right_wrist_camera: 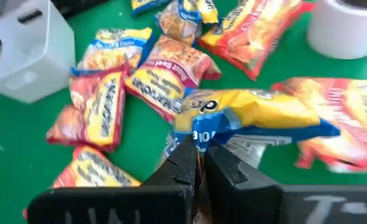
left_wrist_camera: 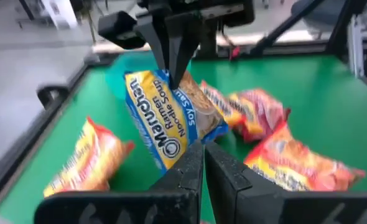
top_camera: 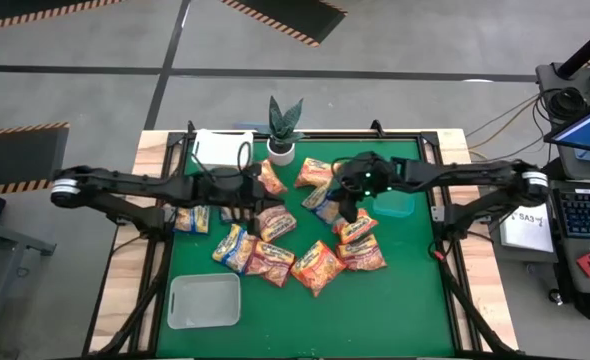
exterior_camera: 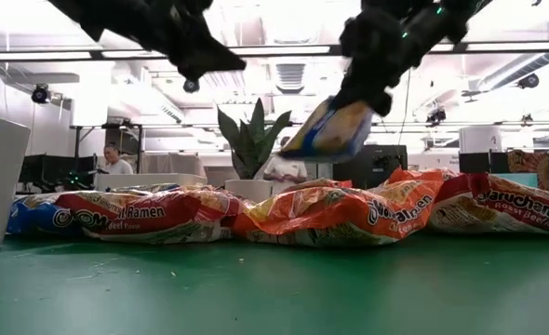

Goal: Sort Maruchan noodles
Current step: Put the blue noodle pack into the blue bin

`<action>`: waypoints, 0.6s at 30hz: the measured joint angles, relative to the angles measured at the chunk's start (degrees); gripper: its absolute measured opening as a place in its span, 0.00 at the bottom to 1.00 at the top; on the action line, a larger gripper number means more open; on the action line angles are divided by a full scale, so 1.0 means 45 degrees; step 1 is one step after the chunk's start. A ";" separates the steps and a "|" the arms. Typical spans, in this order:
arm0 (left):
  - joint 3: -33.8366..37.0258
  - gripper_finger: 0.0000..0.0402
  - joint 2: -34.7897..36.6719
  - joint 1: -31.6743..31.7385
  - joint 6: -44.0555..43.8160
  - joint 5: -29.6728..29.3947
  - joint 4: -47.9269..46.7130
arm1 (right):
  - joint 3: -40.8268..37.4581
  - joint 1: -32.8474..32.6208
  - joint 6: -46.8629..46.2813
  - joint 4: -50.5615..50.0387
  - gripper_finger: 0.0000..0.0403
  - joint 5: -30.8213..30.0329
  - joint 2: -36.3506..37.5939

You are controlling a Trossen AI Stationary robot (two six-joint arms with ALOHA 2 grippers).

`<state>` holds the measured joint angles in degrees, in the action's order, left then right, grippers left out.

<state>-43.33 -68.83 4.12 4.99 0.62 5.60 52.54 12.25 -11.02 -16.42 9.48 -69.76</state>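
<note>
Several orange-red, red and blue-and-yellow Maruchan packets (top_camera: pixel 315 265) lie in a loose heap on the green table's middle. My right gripper (top_camera: pixel 347 208) hovers over the heap's right side, shut on one blue-and-yellow packet (exterior_camera: pixel 330 130), which the left wrist view also shows (left_wrist_camera: pixel 171 121). My left gripper (top_camera: pixel 243 208) hangs shut and bare above the heap's left side (left_wrist_camera: pixel 203 155), facing the held packet. It is well above the table (exterior_camera: pixel 193 70). My right gripper pinches the blue-and-yellow packet between its two fingers at the packet's upper end (left_wrist_camera: pixel 165 79), by the crimped edge (right_wrist_camera: pixel 199 134). The fingers (left_wrist_camera: pixel 178 53) come from above, pointing down. The packet hangs tilted below them, lifted clear of the heap.
A white tray (top_camera: pixel 223 147) stands at the far left, a clear tray (top_camera: pixel 205 300) at the near left, and a teal tray (top_camera: pixel 395 203) at the right under the right arm. A potted plant (top_camera: pixel 283 130) stands at the far edge. Bare green mat (top_camera: pixel 395 310) lies near right.
</note>
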 joint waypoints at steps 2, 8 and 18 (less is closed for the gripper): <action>0.0000 0.00 0.0191 0.0000 0.0143 0.0000 0.0144 | 0.0496 -0.0005 0.0711 -0.1483 0.02 -0.0775 0.0471; 0.0000 0.00 0.0405 0.0000 0.0218 0.0000 0.0405 | 0.2231 0.0000 0.3753 -0.6774 0.02 -0.4581 0.1112; 0.0000 0.00 0.0184 0.0000 0.0188 -0.0005 0.0337 | 0.2786 0.0039 0.7417 -1.0650 0.02 -0.9119 0.1615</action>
<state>-43.33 -68.01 4.12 5.84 0.60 7.11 65.08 12.43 22.36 -64.34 -31.56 -62.49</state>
